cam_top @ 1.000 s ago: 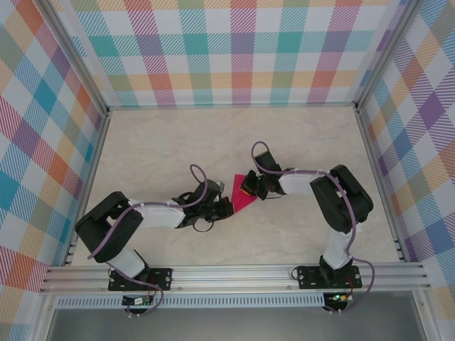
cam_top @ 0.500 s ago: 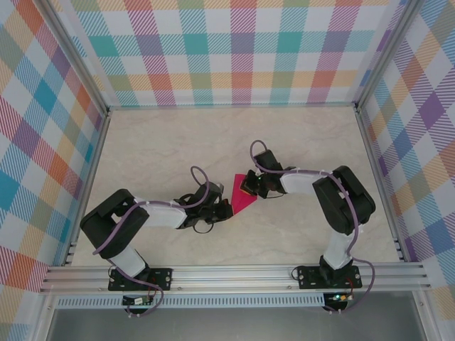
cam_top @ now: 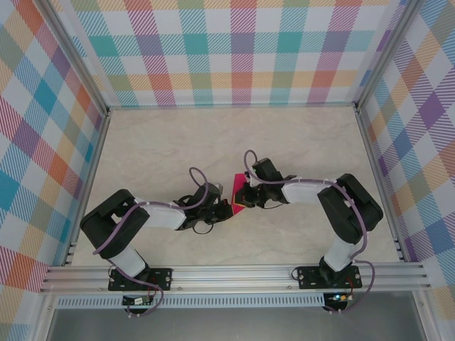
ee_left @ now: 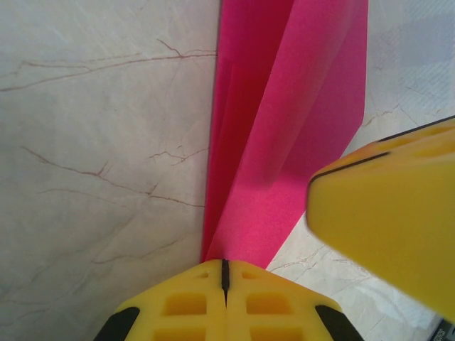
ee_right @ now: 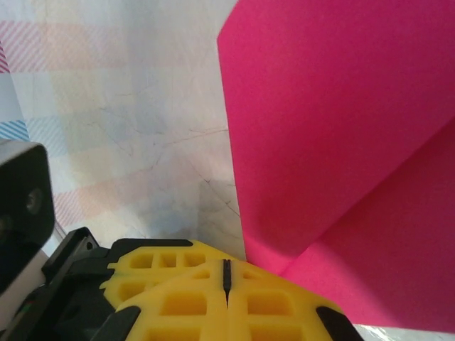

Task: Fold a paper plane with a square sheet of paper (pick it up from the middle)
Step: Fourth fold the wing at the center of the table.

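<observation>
The magenta-pink paper [cam_top: 237, 182] lies mid-table, folded into a narrow pointed shape, mostly covered by the two grippers. In the left wrist view the paper [ee_left: 284, 128] runs away from my left gripper [ee_left: 225, 264]. Its yellow jaws are shut, with their tips resting on the paper's narrow end. A long flap stands up along a crease. My right gripper [ee_right: 226, 266] is shut too, its tips at the edge of the paper [ee_right: 341, 128], where one flap is lifted. From above, the left gripper [cam_top: 227, 208] and right gripper [cam_top: 242, 198] almost touch.
The marble tabletop [cam_top: 156, 149] is ringed by checked walls [cam_top: 234, 50] and an aluminium rail [cam_top: 234, 273] at the near edge. A right fingertip [ee_left: 391, 213] crowds the left wrist view, and the left fingers [ee_right: 142, 263] sit beside the right jaws.
My right gripper has slid left and nearer over the paper, closing up to the left gripper and covering more pink. The left arm has barely moved.
</observation>
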Controlling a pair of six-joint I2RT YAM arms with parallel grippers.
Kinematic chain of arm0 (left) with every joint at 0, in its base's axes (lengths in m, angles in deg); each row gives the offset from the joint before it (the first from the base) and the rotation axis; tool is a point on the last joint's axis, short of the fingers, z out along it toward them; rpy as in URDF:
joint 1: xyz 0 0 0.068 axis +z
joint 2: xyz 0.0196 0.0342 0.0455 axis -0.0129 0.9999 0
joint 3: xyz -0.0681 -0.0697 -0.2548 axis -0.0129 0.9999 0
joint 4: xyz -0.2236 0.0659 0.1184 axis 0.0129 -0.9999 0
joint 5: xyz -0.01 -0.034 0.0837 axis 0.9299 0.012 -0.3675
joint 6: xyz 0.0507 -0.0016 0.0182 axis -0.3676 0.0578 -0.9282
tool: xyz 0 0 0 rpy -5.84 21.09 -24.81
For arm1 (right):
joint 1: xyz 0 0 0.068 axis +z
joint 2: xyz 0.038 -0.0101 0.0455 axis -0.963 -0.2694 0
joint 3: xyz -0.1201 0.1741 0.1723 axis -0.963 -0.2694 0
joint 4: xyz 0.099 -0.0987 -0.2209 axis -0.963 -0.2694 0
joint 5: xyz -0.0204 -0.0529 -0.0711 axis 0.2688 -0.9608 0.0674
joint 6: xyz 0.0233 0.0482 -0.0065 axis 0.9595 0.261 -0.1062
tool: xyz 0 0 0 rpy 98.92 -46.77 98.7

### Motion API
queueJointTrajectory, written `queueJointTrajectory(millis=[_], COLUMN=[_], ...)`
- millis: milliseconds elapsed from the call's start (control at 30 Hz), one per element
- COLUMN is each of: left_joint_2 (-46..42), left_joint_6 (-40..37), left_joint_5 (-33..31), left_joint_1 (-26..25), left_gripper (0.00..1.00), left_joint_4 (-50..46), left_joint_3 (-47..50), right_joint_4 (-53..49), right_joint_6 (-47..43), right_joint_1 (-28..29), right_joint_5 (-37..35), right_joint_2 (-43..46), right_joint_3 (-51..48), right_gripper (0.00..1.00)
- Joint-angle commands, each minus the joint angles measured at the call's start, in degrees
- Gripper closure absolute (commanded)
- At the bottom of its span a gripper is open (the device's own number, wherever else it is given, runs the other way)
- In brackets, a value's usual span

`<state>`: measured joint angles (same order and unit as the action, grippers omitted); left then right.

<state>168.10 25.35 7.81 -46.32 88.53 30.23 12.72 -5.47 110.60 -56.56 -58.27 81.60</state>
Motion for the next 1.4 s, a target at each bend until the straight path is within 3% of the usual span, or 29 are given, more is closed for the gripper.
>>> queueJointTrajectory(millis=[0, 567, 1033, 1367], left_joint_2=[0.8, -4.9, 1.6, 1.0], left_joint_6=[0.6, 0.1, 0.1, 0.1], left_joint_5=[-1.2, -0.5, -1.4, -1.2], left_joint_1=[0.4, 0.4, 0.4, 0.4], left_gripper=[1.00, 1.00, 1.00, 1.00], left_joint_4=[-4.4, -4.2, -2.6, -10.3], left_joint_3=[1.7, -1.2, -0.2, 1.3], right_joint_4=[1.0, -3.3, -2.7, 6.6], right_joint_6=[-2.7, -5.8, -6.6, -13.2], right_joint_1=[0.1, 0.0, 0.0, -5.0], right_joint_5=[3.4, 1.7, 1.6, 2.3], right_joint_2=[-2.7, -8.0, -9.3, -10.1], right_joint_3=[1.0, 3.6, 3.7, 1.9], right_gripper=[0.98, 0.99, 0.99, 0.99])
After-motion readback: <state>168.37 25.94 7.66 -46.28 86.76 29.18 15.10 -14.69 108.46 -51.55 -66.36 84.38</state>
